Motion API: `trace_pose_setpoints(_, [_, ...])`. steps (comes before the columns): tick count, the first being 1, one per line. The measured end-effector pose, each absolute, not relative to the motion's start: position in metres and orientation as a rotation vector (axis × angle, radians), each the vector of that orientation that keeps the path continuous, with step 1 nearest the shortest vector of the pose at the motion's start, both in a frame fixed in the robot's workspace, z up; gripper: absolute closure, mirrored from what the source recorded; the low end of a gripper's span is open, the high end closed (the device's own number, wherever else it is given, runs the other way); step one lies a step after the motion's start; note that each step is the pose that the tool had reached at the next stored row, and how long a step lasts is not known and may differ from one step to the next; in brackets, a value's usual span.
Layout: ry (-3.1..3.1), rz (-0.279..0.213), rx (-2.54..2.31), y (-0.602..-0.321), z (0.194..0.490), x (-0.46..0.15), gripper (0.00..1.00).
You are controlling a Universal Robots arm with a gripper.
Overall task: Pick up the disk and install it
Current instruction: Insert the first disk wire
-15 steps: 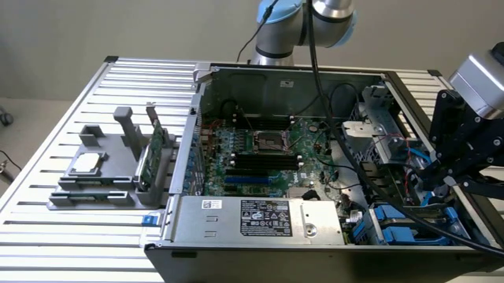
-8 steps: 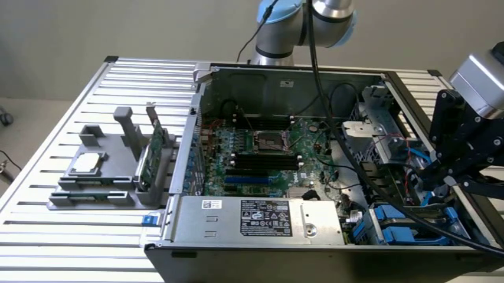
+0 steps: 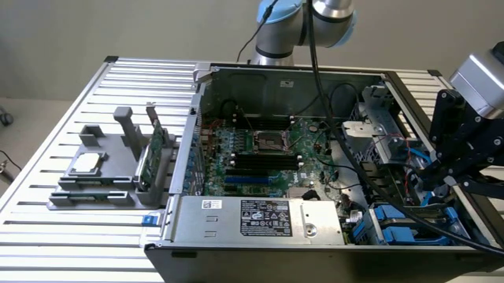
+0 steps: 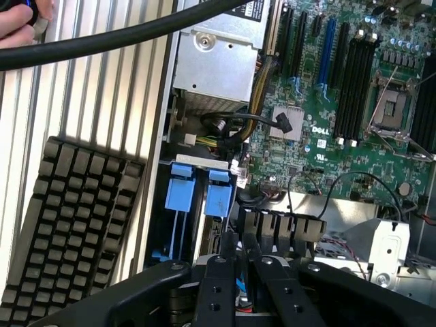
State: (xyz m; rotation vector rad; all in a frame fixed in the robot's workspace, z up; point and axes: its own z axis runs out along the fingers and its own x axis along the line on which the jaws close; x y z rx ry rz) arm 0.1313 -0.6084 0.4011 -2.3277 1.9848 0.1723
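Note:
My gripper [image 4: 238,244] hangs low over the drive bay at the corner of the open computer case [image 3: 197,118]. Its two black fingers [image 4: 219,272] stand close together. A thin strip of bright blue shows behind them, a part lying in the case; the disk is hidden under the fingers. In the exterior view my gripper [image 3: 438,186] is at the right, just above the bay. Two blue carriers [image 4: 180,197] [image 4: 219,199] sit upright in the bay beside it, also seen as blue carriers [image 3: 393,227].
The motherboard [image 3: 260,147] and silver power supply [image 3: 260,218] fill the case. A grey fixture [image 3: 102,177] with a chip and a green card stands on the slatted table at the exterior view's left. A black keyboard [image 4: 68,231] lies beside the case; a person's hand [image 4: 17,27] is near it.

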Motion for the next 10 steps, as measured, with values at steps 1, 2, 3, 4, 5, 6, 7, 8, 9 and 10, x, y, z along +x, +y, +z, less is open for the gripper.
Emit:
trace_pose_setpoints(1, [1.984,0.172,-2.328,-0.6084,0.4011,0.1313,0.81])
trace_pose_setpoints(2, [1.985,0.170,-2.329,-0.6073,0.4014,0.1313,0.81])
trace_pose_setpoints(3, [1.986,0.169,-2.330,-0.6055,0.4013,0.1315,0.81])
trace_pose_setpoints(4, [1.985,0.169,-2.330,-0.6056,0.4012,0.1328,0.81])
trace_pose_setpoints(5, [1.986,0.169,-2.330,-0.6054,0.4009,0.1343,0.81])
trace_pose_setpoints(6, [1.986,0.169,-2.330,-0.6050,0.4011,0.1359,0.81])
trace_pose_setpoints(7, [1.985,0.169,-2.330,-0.6047,0.4011,0.1372,0.81])
trace_pose_setpoints(8, [1.985,0.169,-2.330,-0.6044,0.4010,0.1383,0.81])
trace_pose_setpoints(9, [1.985,0.169,-2.330,-0.6042,0.4012,0.1396,0.81])
trace_pose_setpoints(10, [1.985,0.169,-2.330,-0.6040,0.4012,0.1412,0.81])
